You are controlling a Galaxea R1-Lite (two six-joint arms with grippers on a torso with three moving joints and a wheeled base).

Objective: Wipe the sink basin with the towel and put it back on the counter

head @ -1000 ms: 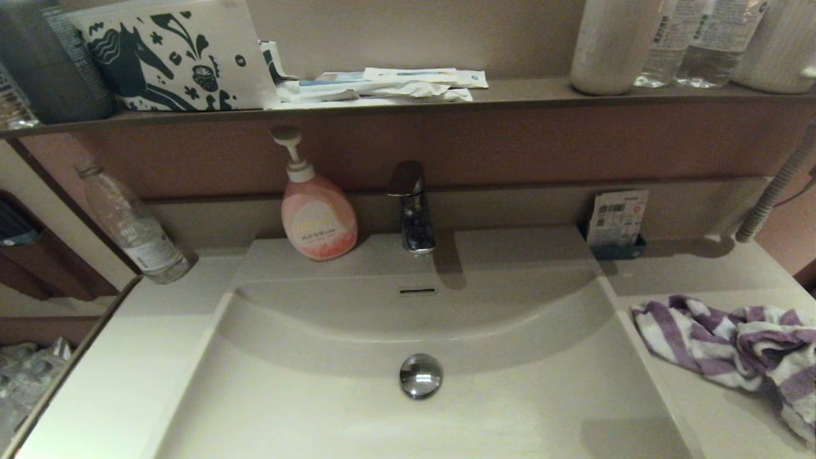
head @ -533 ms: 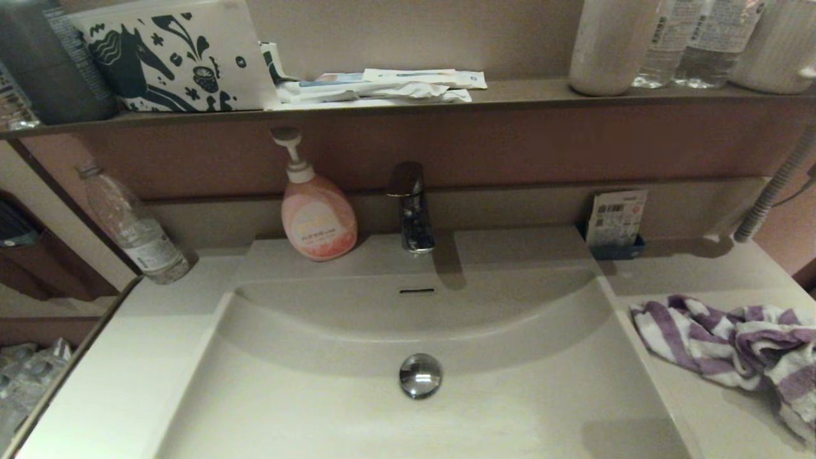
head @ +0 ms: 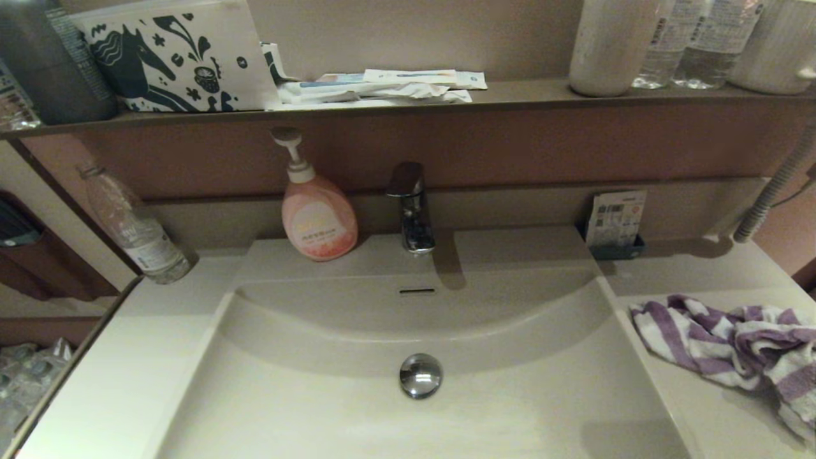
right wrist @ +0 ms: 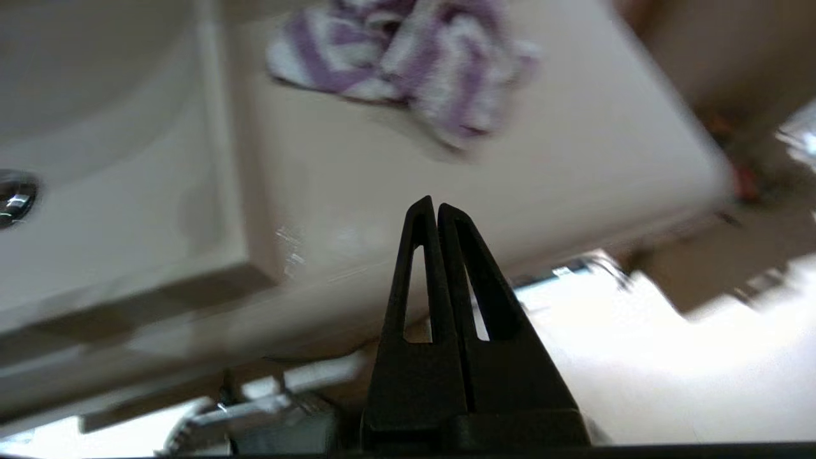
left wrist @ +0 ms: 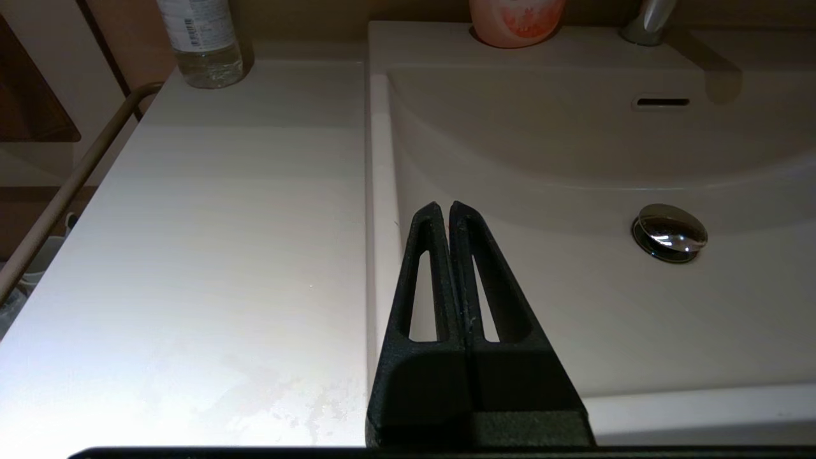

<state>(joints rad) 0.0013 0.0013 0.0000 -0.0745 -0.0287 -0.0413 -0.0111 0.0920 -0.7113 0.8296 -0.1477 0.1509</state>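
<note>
The right gripper (right wrist: 432,205), fingers pressed together, should stay shut and draw back from the crumpled purple-and-white striped terry towel (head: 733,341) on the cream desk (head: 701,408), beside the sink basin (head: 357,408); left gripper (left wrist: 444,207) likewise closed

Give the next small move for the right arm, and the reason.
Probably keep drawing the right gripper back, away from the towel, and leave it shut. Its fingers are shut, it sits at the counter's front edge, and the towel lies bunched beside the sink basin, already put back.
</note>
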